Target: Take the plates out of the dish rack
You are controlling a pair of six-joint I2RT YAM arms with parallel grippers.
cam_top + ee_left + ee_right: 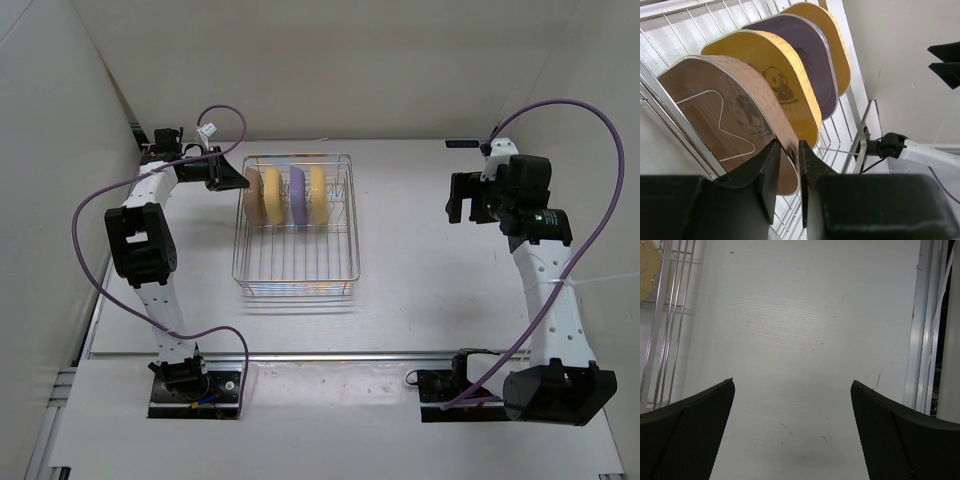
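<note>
- Left gripper [790, 150] grasps the tan-pink plate [715, 110]: its two black fingers [771, 170] sit either side of the plate's rim, and the rim fills the gap between them (no daylight visible on either side).
- In the top view the left gripper [235, 178] is at the far-left corner of the dish rack [296, 275], reaching in from the left.
- Tan-pink plate [254, 195] stands on edge in the rack, leftmost of the row.
- All four plates are in the rack, upright on edge, side by side in its far half. Left to right: tan-pink, near yellow plate [271, 195], purple plate [297, 193], far yellow plate [318, 195].
- Left wrist view shows the same order going away from the camera: near yellow plate [775, 75] (panda print on its face), purple plate [810, 55], far yellow plate [832, 35]. The rack's wire [855, 115] runs under and beside them.
- Dish rack sits on the white table [420, 290], left of centre, between the two arms and closer to the left one.
- Right gripper [460, 205] is spread wide and holds nothing, well apart from the rack on its left.
- Right wrist view: right gripper [792, 385] has bare table [805, 315] between its fingers and rack wires [665, 315] at the left edge of the frame (a bit of yellow behind them, too cropped to say which plate).
</note>
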